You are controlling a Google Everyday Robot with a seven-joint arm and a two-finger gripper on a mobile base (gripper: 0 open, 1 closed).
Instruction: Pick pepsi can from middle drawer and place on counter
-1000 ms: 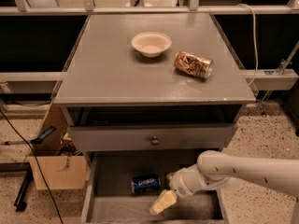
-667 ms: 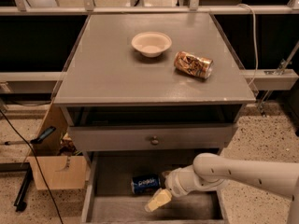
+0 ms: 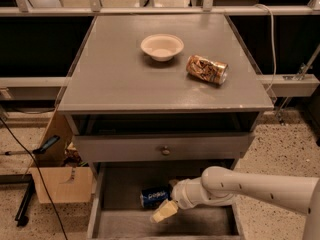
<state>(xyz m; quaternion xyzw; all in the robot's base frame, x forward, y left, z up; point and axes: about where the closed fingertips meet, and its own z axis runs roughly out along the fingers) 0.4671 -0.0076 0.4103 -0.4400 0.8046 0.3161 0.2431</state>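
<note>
The pepsi can [image 3: 154,196], dark blue with white lettering, lies on its side in the open middle drawer [image 3: 120,219], left of centre. My gripper [image 3: 161,214] reaches into the drawer from the right on a white arm [image 3: 250,186]. It sits just in front of and slightly right of the can, very close to it. The counter [image 3: 125,79] is the wide grey top of the cabinet above.
A cream bowl [image 3: 161,46] and a gold-and-brown can [image 3: 207,69] lying on its side are on the counter. A shut drawer front with a round knob [image 3: 165,150] overhangs the open drawer. A cardboard box [image 3: 60,181] and cables stand on the floor at left.
My gripper has moved left inside the drawer, closer to the pepsi can. The can has not moved.
</note>
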